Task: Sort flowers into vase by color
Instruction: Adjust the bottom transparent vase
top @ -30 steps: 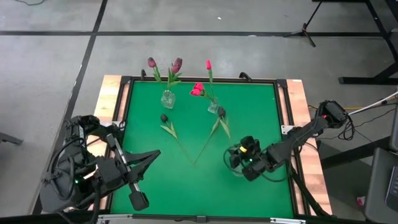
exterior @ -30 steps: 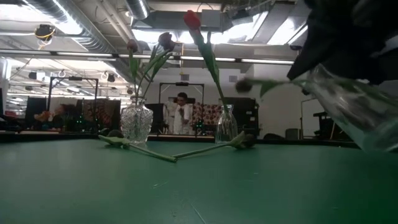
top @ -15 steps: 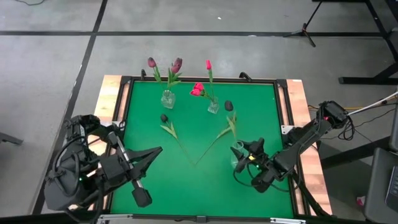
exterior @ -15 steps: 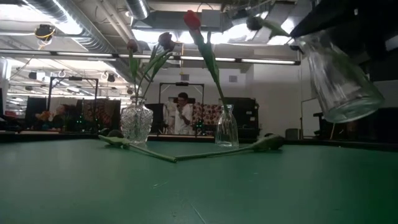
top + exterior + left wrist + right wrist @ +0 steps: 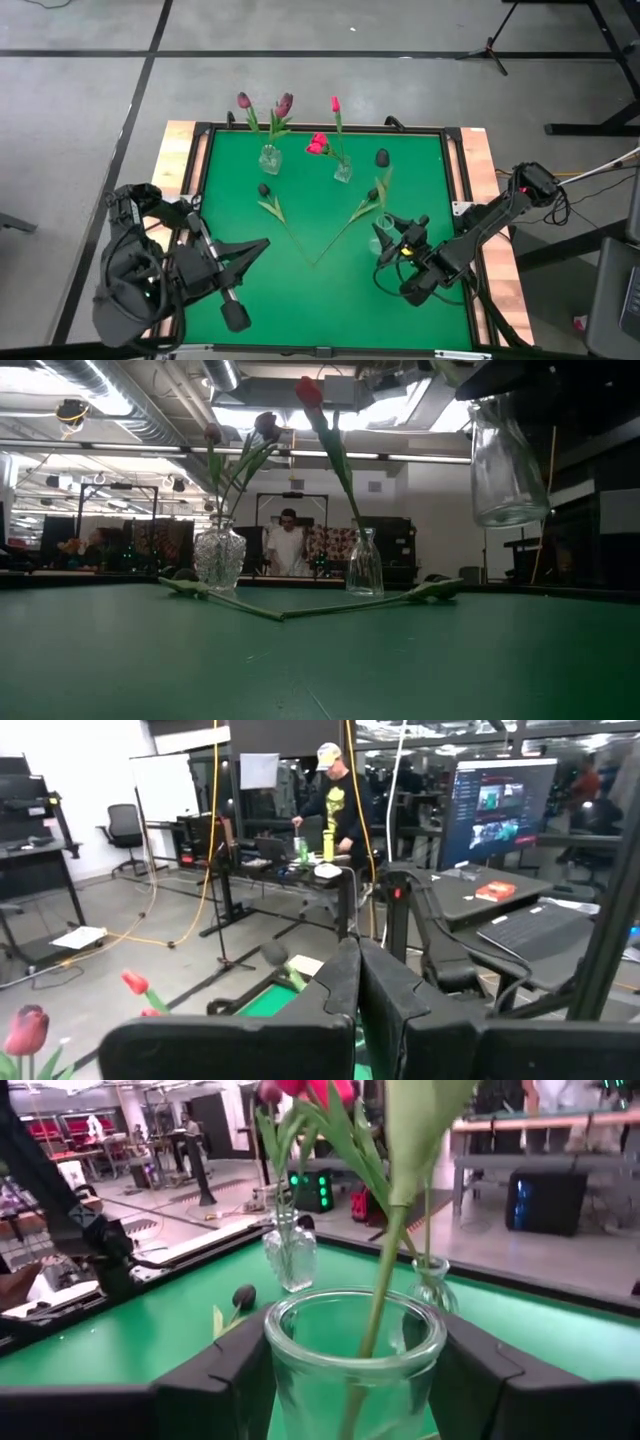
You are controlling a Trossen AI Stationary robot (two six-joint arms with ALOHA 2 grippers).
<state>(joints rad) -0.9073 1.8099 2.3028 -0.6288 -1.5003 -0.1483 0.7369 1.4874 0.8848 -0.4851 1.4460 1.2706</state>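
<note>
My right gripper (image 5: 386,238) grips a clear glass vase (image 5: 505,465), held high over the table's right half. In it stands a flower with a green stem (image 5: 378,1315) and a near-black head (image 5: 381,157). Two more dark-headed flowers (image 5: 264,189) (image 5: 432,590) lie flat on the green mat, their stems meeting in a V. At the far edge stand a vase (image 5: 269,158) with two dusky purple flowers and a vase (image 5: 343,172) with pink ones. My left gripper (image 5: 262,244) hangs shut over the near left part of the table, touching nothing. My right gripper pinches the vase's neck just under the rim (image 5: 300,1345), one finger (image 5: 225,1375) on each side. The fingers come in level, from the table's near right. The vase sits upright, its body hanging below the fingers, clear of the mat, with the flower's stem rising out of it.
A black raised frame (image 5: 300,128) borders the mat, with wooden strips (image 5: 478,160) outside it. The near half of the mat (image 5: 300,300) holds nothing. A person (image 5: 288,545) stands in the room beyond the far edge.
My right gripper has rolled and risen a little, bringing the vase from a steep tilt to upright. The dark head of the flower in it has swung up and toward the far edge. The head end of the right-hand lying flower has shifted toward the table's right.
</note>
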